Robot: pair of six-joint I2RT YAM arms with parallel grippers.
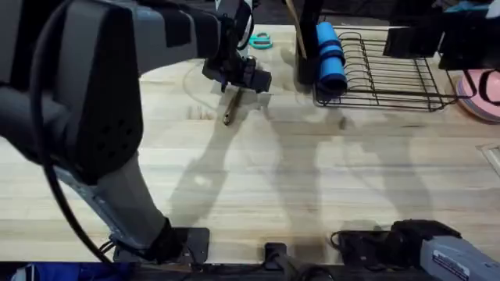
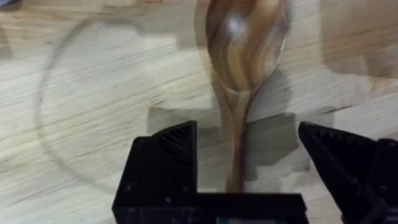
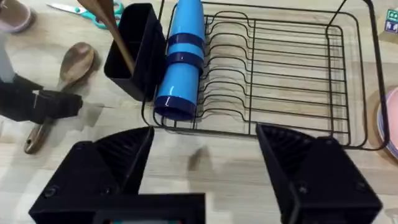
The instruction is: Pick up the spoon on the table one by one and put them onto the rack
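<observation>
A brown wooden spoon (image 2: 244, 46) lies flat on the table (image 1: 258, 179), bowl toward the far edge. My left gripper (image 2: 245, 158) hovers over it, open, one finger on each side of the handle without touching it. In the overhead view that left gripper (image 1: 239, 74) covers the spoon's bowl and the handle (image 1: 230, 109) sticks out toward me. A second spoon (image 3: 107, 25) stands in the black utensil cup (image 3: 134, 50) at the left end of the wire rack (image 3: 292, 74). My right gripper (image 3: 205, 165) is open, high above the table and holding nothing.
A blue bottle (image 1: 330, 56) lies in the rack beside the cup. Teal-handled scissors (image 1: 260, 40) rest at the far edge behind the left gripper. Pink plates (image 1: 483, 95) sit right of the rack. The right arm (image 1: 437, 251) stays reached out over the right end of the rack.
</observation>
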